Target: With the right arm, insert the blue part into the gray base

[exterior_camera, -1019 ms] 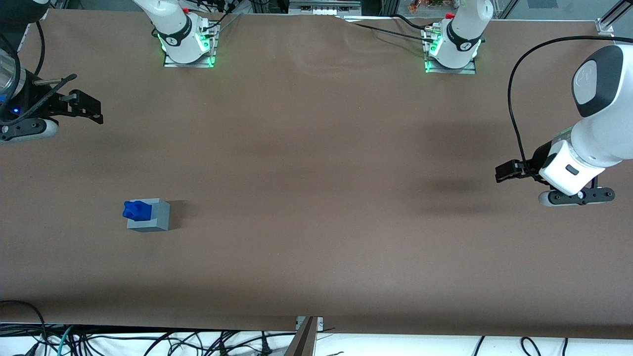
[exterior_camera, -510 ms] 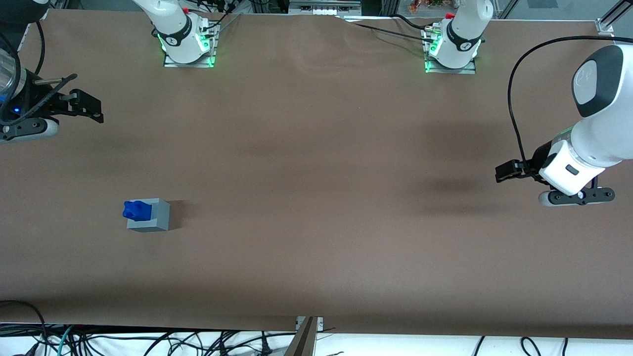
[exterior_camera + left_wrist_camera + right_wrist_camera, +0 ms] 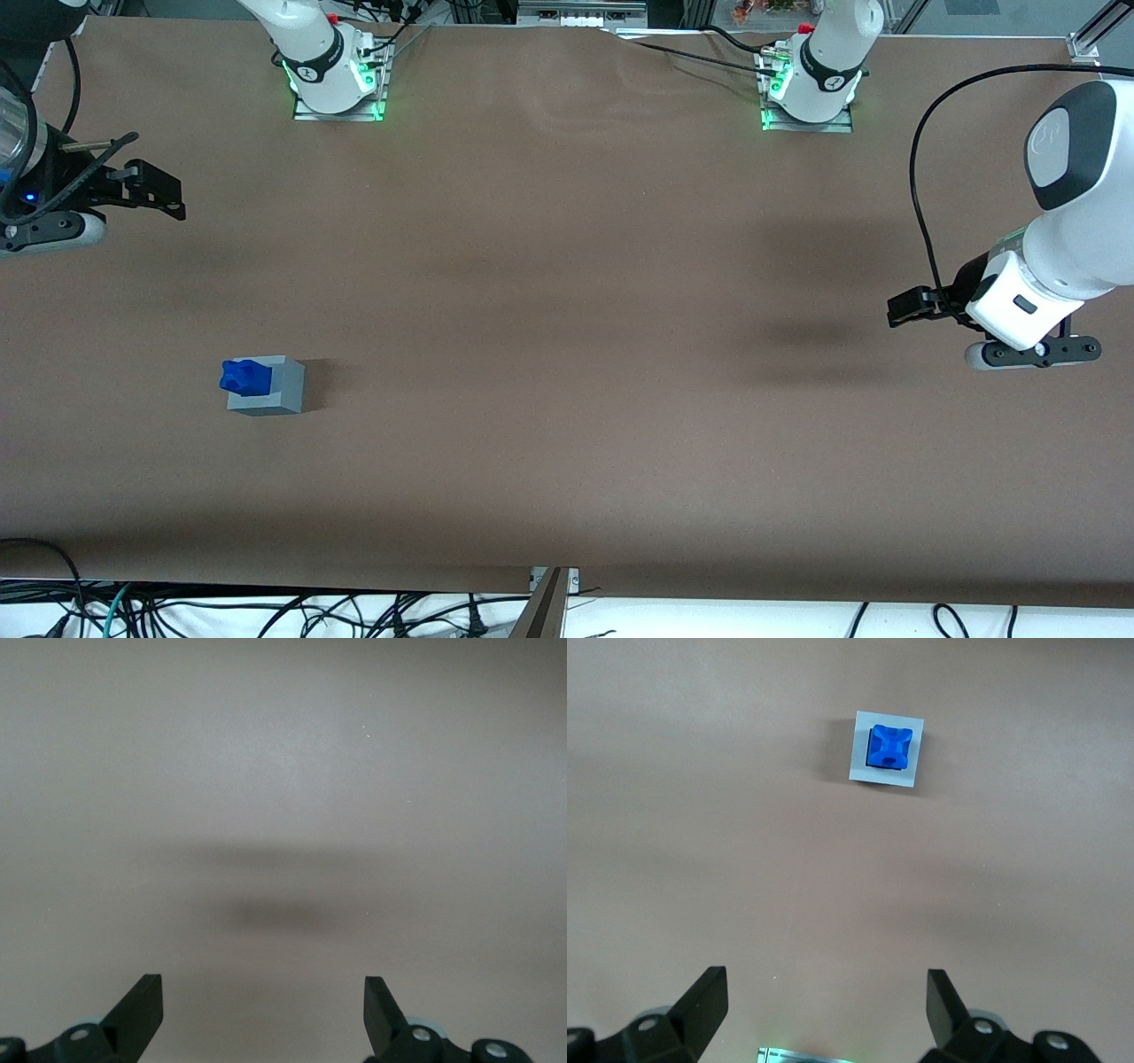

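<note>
The blue part sits in the top of the gray base, which stands on the brown table toward the working arm's end. In the right wrist view the blue part fills the recess of the gray base, with its notched top showing. My right gripper hangs high above the table, farther from the front camera than the base and well apart from it. Its fingers are spread wide and hold nothing; the gripper is open and empty.
Two arm mounts with green lights stand at the table edge farthest from the front camera. One green-lit mount plate shows in the right wrist view. Cables hang below the table's near edge.
</note>
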